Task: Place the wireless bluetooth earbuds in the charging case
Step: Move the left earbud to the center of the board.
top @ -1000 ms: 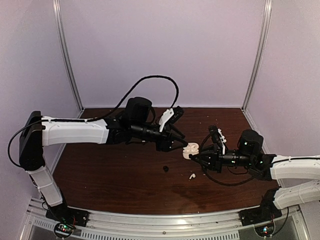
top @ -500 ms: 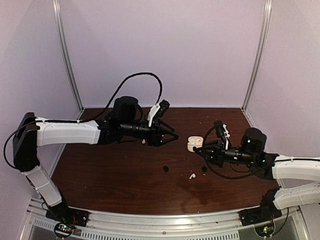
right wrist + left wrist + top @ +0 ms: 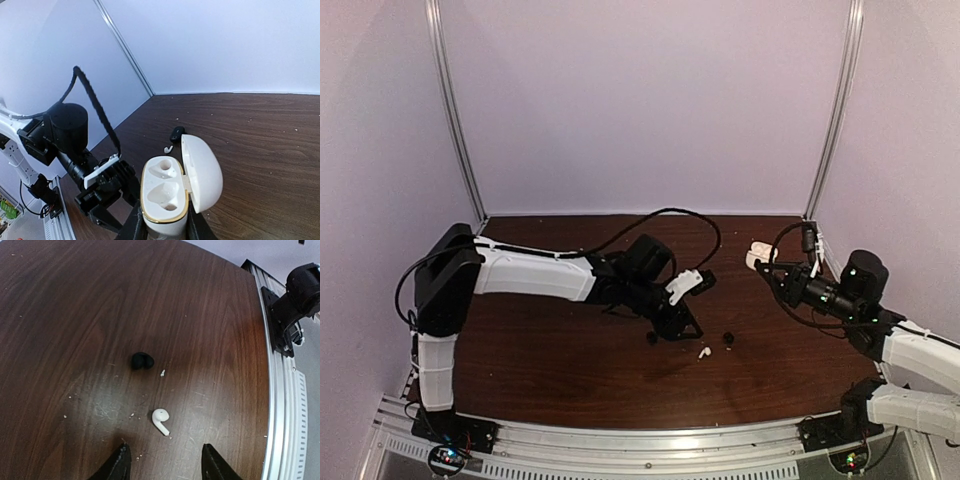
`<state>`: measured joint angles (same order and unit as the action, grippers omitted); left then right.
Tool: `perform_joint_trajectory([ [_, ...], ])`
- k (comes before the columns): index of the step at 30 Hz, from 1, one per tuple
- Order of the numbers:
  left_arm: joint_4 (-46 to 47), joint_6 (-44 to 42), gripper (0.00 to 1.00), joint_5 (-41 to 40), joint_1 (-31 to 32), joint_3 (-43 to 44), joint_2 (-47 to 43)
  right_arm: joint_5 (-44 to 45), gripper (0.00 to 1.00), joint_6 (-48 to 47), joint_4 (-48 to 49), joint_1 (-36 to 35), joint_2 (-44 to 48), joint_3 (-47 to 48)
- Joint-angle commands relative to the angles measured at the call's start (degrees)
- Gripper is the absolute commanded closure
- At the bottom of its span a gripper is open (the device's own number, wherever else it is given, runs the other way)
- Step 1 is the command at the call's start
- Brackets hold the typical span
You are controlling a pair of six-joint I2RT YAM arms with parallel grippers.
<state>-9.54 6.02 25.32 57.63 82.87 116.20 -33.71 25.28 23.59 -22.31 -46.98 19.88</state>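
One white earbud (image 3: 703, 352) lies on the table between two black earbuds (image 3: 651, 338) (image 3: 728, 341); a second white earbud lies farther back. My left gripper (image 3: 682, 322) is open and low over the table. In the left wrist view the white earbud (image 3: 160, 420) lies just ahead of the gap between the fingers (image 3: 120, 462), with a black earbud (image 3: 142, 360) beyond it. My right gripper (image 3: 768, 262) is shut on the white charging case (image 3: 757, 256), held raised at the back right. The case (image 3: 162, 192) is open, lid (image 3: 202, 172) swung aside, both wells empty.
Small crumbs dot the dark wooden table (image 3: 540, 350). Metal frame posts (image 3: 817, 190) stand at the back corners. The aluminium rail (image 3: 287, 405) and the right arm's base (image 3: 295, 300) lie beyond the earbuds in the left wrist view.
My left gripper moved down to the earbuds at the table's middle. My right gripper carried the open case up and back to the right.
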Motion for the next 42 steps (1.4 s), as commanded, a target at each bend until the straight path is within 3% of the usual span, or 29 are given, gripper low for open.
perform_joint_trajectory([
  [1, -7.7, -4.2, 0.50, -3.1, 1.7, 7.9, 4.7, 2.7, 0.99, 1.2, -3.1, 3.3, 2.8, 0.0],
  [9, -14.7, -4.8, 0.51, -5.0, 4.0, 18.1, 14.1, 4.0, 0.99, 1.9, -5.4, 6.9, 3.9, 0.7],
  [18, -16.5, -4.5, 0.53, -6.0, 5.3, 23.4, 19.7, 4.6, 0.99, 2.1, -7.0, 8.4, 6.0, 1.1],
  [26, -19.1, -7.5, 0.60, -12.8, 5.9, 24.1, 21.5, 4.4, 0.99, 2.6, -6.0, 8.8, 6.2, 0.9],
  [33, -23.9, -11.5, 0.73, -17.7, 7.0, 23.1, 21.5, 4.6, 0.99, 1.6, -6.2, 8.9, 5.8, 0.6],
  [42, -26.3, -12.4, 0.84, -17.5, 7.0, 12.2, 12.8, 3.5, 0.99, 1.8, -5.0, 8.9, 4.8, 0.2],
])
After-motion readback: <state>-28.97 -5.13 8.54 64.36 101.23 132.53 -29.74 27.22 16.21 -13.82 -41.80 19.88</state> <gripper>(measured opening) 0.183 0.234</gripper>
